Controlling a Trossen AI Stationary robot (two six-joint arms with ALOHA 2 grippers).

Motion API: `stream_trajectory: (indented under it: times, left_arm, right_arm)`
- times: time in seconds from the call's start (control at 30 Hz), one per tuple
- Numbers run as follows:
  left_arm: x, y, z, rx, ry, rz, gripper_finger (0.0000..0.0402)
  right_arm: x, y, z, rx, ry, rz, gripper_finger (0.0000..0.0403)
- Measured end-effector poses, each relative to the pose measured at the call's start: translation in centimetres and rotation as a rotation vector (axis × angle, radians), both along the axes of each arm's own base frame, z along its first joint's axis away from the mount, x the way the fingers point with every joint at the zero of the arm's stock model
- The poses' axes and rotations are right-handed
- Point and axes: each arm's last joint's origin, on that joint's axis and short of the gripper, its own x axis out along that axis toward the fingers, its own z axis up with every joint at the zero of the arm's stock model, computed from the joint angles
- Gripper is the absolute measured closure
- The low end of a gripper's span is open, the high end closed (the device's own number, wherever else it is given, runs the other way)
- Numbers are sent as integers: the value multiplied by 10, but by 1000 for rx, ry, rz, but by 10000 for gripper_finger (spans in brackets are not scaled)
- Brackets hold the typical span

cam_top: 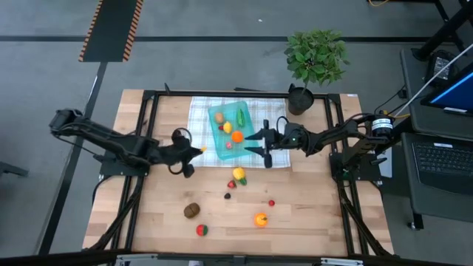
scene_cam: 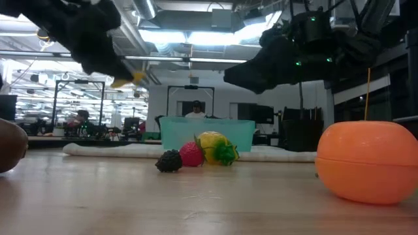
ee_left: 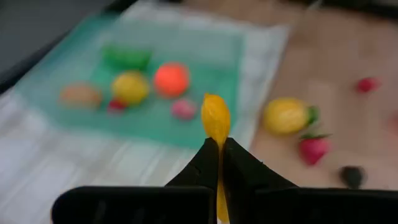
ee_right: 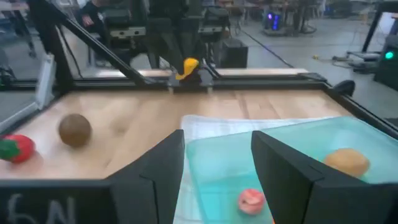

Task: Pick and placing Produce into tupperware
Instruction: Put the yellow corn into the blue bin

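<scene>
Tupperware [cam_top: 222, 151]: teal, translucent, set on a white-green checked cloth [cam_top: 201, 118] at the far middle of the wooden table [cam_top: 148, 214]. Inside are seen a green cucumber [cam_top: 241, 117], an orange [cam_top: 236, 136], a yellow piece [cam_top: 228, 128], a brown piece [cam_top: 219, 117] and a small pink piece [cam_top: 229, 145].

Left gripper [cam_top: 194, 151] is held above the table just beside the tupperware's left edge. Its fingers [ee_left: 239, 174] are pressed together on a small yellow-orange piece [ee_left: 216, 118], which sticks out past the tips; the same piece is seen from the right wrist [ee_right: 186, 66] and in the low view [scene_cam: 127, 80], clear of the table.

Right gripper [cam_top: 264, 144] is held at the tupperware's right edge, fingers [ee_right: 161, 168] partly open with nothing between them; the container's rim and the pink piece [ee_right: 251, 200] are seen past them.

Loose produce is left on the bare wood nearer the front: a lemon with a green leaf end [cam_top: 239, 174], a red berry [cam_top: 231, 185] touching or just beside it, a dark berry [cam_top: 228, 196], a small red piece [cam_top: 271, 202], an orange fruit [cam_top: 260, 219], a brown kiwi [cam_top: 192, 210] and a red piece with green [cam_top: 202, 230].

A potted plant [cam_top: 316, 55] is noted at the far right corner of the table.
</scene>
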Motion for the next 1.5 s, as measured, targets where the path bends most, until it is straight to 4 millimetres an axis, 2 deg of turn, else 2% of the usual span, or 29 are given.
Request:
stream_trajectory:
  times: [0.1, 0.3, 0.5, 0.7, 0.9, 1.03, 1.2, 1.4, 1.5]
  left_arm:
    - [-4, 1, -3, 39, -112, -130, 399]
    - [-11, 7, -11, 72, -297, -327, 399]
    - [-13, 14, -15, 80, -381, -502, 399]
    - [-13, 19, -14, 52, -395, -574, 399]
    - [-12, 24, -14, 59, -395, -543, 399]
    - [-12, 26, -10, 92, -437, -473, 399]
    - [-8, 30, -8, 146, -460, -272, 399]
    - [-2, 34, -18, 199, -385, -24, 399]
    - [0, 35, -23, 214, -357, 22, 399]
  right_arm:
    - [-12, 6, -1, 12, -49, 16, 214]
    - [-34, 22, 2, -72, -109, 70, 214]
    - [-36, 37, 4, -130, -126, 129, 214]
    - [-35, 42, 5, -126, -129, 147, 214]
    - [-35, 42, 5, -116, -128, 142, 214]
    - [-35, 40, 5, -95, -123, 76, 214]
    - [-35, 37, 5, -72, -118, -23, 214]
    - [-35, 34, 5, -71, -116, -108, 214]
    - [-35, 34, 5, -71, -115, -113, 214]
